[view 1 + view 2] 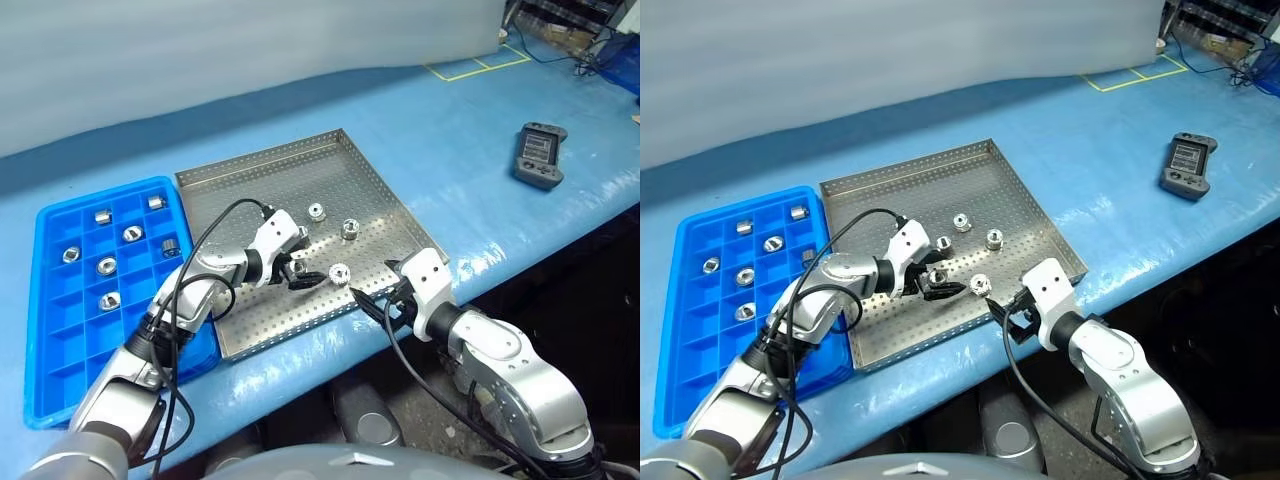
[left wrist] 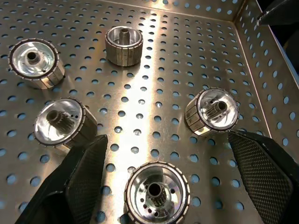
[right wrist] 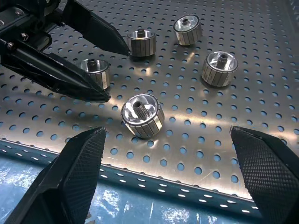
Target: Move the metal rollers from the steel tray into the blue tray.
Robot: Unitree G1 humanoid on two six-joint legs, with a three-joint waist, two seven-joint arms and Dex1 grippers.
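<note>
I count five metal rollers point(image 2: 124, 45) loose on the perforated floor of the steel tray point(image 1: 260, 170), clustered toward its near right part. Seven more, as best I can tell from the head view, sit in separate compartments of the blue tray point(image 1: 60, 330), which lies touching the steel tray's left edge. My left gripper point(image 1: 303, 272) hangs over the cluster with its fingers spread wide, one roller point(image 2: 156, 193) between them, nothing gripped. My right gripper point(image 1: 375, 300) sits at the tray's near rim, jaws wide and empty. A dark handheld controller point(image 1: 540, 154) lies well apart on the blue table cover point(image 1: 450, 130).
</note>
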